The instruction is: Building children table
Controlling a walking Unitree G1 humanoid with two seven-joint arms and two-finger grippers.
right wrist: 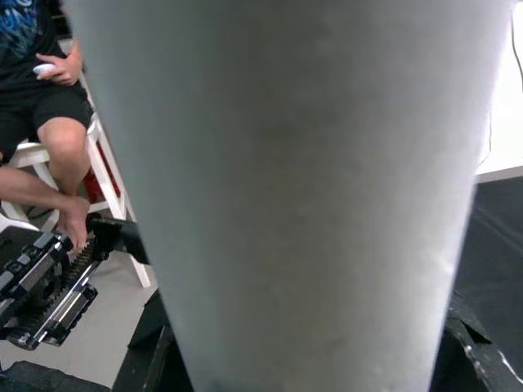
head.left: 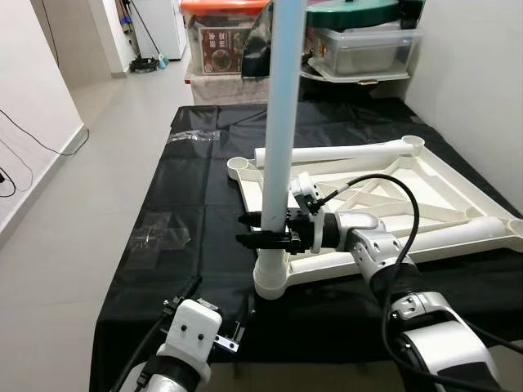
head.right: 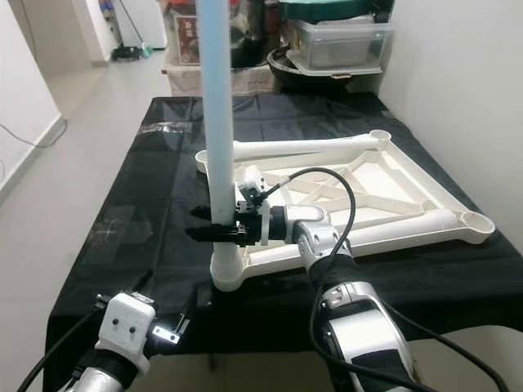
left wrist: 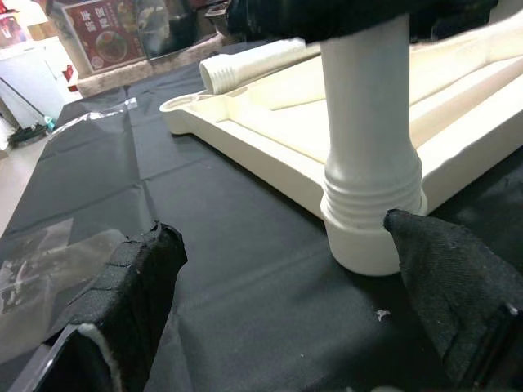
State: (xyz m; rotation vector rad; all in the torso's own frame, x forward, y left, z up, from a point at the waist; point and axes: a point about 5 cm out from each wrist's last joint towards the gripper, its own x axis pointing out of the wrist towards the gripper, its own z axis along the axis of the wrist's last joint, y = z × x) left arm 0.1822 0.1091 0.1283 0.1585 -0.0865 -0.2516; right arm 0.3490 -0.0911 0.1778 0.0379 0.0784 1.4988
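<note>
Clamped low around an upright table leg [head.left: 282, 122], the right gripper [head.left: 263, 229] steadies it in the corner socket [head.left: 272, 282] of the upturned tabletop [head.left: 445, 188]; the leg should be kept plumb while turned. The left gripper [head.left: 214, 331] waits below, fingers apart.

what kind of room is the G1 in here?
Likely a home room or hallway used for storage: tiled floor, stacked plastic storage bins against the wall, and a work table under black cloth holding the upturned white children's table.
</note>
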